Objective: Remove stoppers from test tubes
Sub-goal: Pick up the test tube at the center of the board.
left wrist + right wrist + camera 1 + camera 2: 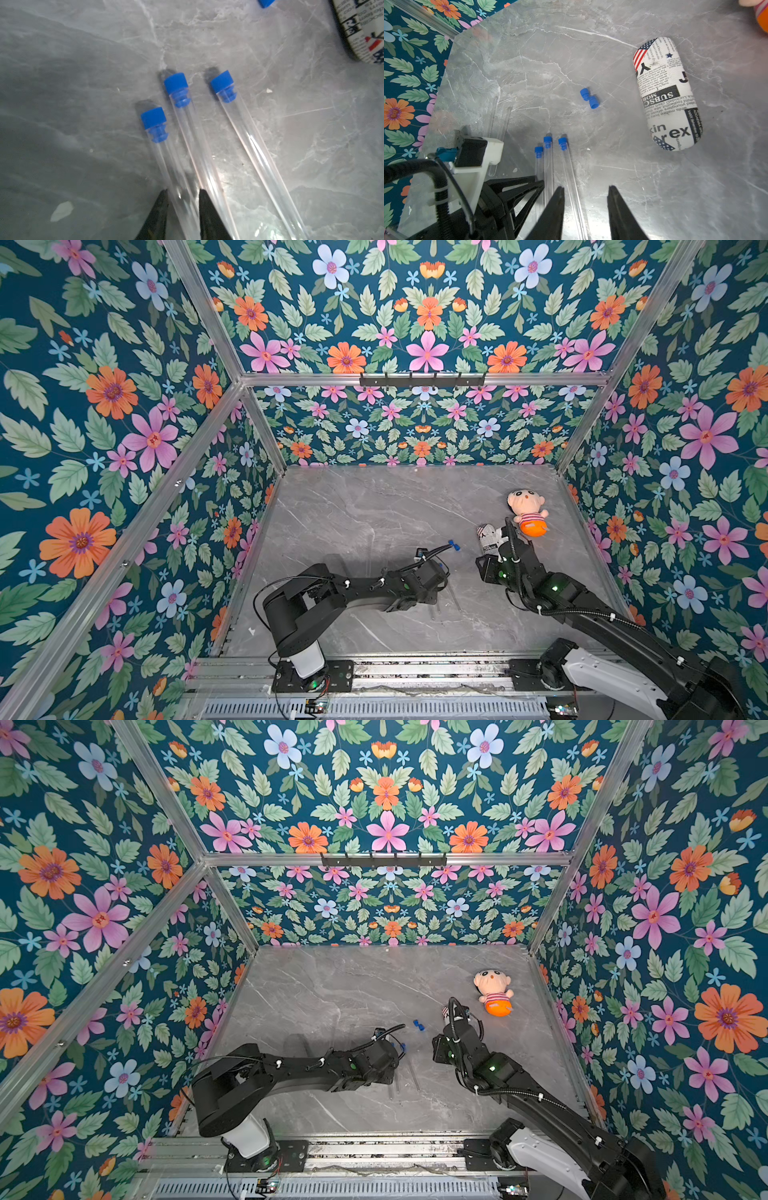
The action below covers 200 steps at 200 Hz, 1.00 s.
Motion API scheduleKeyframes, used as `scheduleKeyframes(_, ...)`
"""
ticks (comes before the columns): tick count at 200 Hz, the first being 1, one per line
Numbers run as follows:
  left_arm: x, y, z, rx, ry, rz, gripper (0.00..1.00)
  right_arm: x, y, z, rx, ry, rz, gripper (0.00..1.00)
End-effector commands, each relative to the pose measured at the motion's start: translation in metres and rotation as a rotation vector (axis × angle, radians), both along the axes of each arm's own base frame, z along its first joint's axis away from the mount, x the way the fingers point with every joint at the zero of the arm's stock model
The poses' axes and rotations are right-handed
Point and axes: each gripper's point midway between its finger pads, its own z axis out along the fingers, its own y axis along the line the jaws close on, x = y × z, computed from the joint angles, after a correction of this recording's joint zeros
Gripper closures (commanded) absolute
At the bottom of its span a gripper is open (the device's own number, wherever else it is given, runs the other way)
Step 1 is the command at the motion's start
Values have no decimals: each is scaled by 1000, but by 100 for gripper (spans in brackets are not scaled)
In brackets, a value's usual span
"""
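In the left wrist view three clear test tubes lie side by side on the marble, each plugged by a blue stopper [153, 119] [176, 83] [221, 81]. My left gripper [184, 192] is closing on the outermost test tube [166, 162], well back from its stopper. The right wrist view shows my right gripper [586, 188] open well above the table, with the body of another stoppered tube [571, 172] running between its fingers, close to one. Two loose stoppers [588, 100] lie together beyond the tubes, also seen in both top views [454, 545] [419, 1026]. Two tubes without stoppers [500, 122] lie farther off.
A white newsprint-patterned case [666, 93] lies on its side to the right of the loose stoppers, partly hidden by the right arm in a top view [490, 537]. A plush doll [527, 512] lies at the right. Floral walls and aluminium rails [415, 379] enclose the table.
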Motion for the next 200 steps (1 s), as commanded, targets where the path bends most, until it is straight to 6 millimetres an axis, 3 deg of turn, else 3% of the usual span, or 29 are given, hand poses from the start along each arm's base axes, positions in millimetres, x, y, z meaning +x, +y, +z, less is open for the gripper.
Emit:
scheduleKeyframes(1, -3, 6, -8, 39, 18, 6, 72, 4, 0, 3, 7, -18, -15, 63)
scheduleKeyframes(121, -6, 43, -18, 288, 38, -6, 77, 8, 5, -3, 12, -7, -9, 63)
scheduleKeyframes(200, -10, 47, -21, 310, 53, -12, 70, 7, 5, -5, 12, -6, -10, 63)
